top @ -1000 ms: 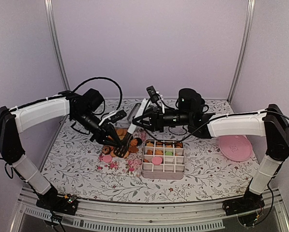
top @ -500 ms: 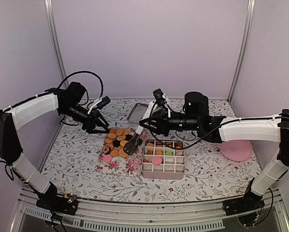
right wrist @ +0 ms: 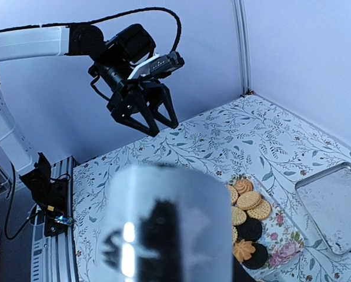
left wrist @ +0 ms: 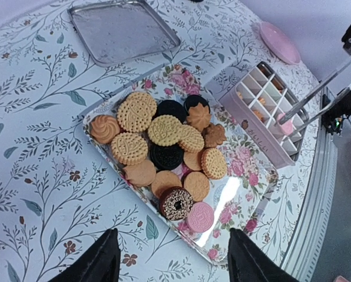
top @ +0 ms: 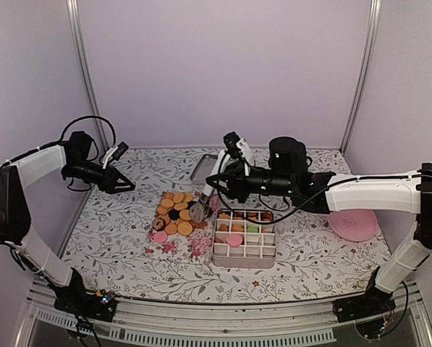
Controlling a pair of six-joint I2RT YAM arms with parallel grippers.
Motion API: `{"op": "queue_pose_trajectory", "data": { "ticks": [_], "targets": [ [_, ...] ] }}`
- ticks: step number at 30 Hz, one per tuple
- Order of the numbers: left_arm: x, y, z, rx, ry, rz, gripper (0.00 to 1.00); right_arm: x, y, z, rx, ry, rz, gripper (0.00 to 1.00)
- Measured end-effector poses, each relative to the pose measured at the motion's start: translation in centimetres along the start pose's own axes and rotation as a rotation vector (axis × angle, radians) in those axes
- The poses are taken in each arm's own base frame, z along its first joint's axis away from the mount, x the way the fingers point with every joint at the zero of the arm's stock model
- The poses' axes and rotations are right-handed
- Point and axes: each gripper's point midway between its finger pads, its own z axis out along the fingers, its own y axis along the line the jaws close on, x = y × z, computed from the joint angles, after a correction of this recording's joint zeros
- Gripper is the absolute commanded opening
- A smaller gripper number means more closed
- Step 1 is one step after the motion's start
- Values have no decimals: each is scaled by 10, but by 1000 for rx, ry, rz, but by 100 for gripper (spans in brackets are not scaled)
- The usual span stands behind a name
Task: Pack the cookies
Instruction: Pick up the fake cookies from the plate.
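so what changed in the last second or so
The left gripper moved away from the cookies, swung back to the far left and spread its fingers; it holds nothing now. The right arm barely shifted, its tip still over the tray beside the box. The cookies, box and pink plate look unmoved.
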Motion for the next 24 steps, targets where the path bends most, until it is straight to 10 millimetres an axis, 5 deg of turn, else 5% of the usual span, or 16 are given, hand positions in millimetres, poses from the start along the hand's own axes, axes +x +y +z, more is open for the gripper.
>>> {"op": "queue_pose_trajectory", "data": {
  "ticks": [6, 12, 18, 24],
  "targets": [
    [13, 2, 5, 3, 13, -32, 63, -16, -29, 37, 100, -28, -45, 31],
    [21, 1, 7, 6, 22, -45, 63, 5, -68, 65, 173, 13, -36, 31],
    [23, 0, 7, 7, 21, -47, 63, 34, -94, 73, 228, 75, -14, 31],
    [22, -2, 6, 9, 16, -45, 63, 36, -97, 73, 240, 78, -11, 32]
  ]
}}
